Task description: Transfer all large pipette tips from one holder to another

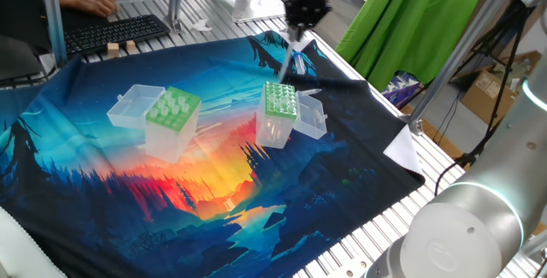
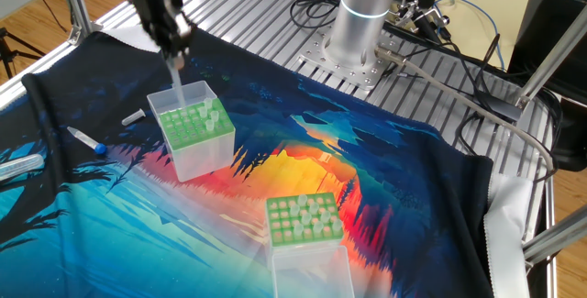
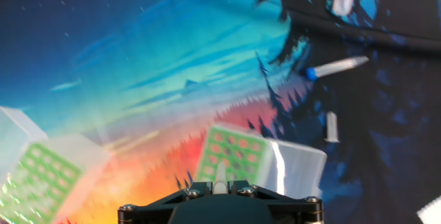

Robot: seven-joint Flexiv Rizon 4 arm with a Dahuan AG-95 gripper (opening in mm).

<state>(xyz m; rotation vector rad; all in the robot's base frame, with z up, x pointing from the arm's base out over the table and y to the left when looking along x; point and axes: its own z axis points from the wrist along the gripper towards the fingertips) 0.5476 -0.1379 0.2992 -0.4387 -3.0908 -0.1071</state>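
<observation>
Carrying 1 pipette tip (image 2: 175,76) to the other holder.
Fingers (image 2: 174,52) pinch the tip above the holder (image 2: 194,137); keep it vertical, then lower slowly.

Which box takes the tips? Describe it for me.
On the sunset-print cloth stand two green-topped clear boxes. It is the box nearest the gripper holding a pipette tip. Its plate has many small holes; the other box has similar ones.

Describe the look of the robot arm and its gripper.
The arm is a smooth silver-white cylinder with a glowing teal ring, bolted to a metal base plate. Black and grey cables trail from its base. The gripper is black, with visible screws in the hand view.
</observation>
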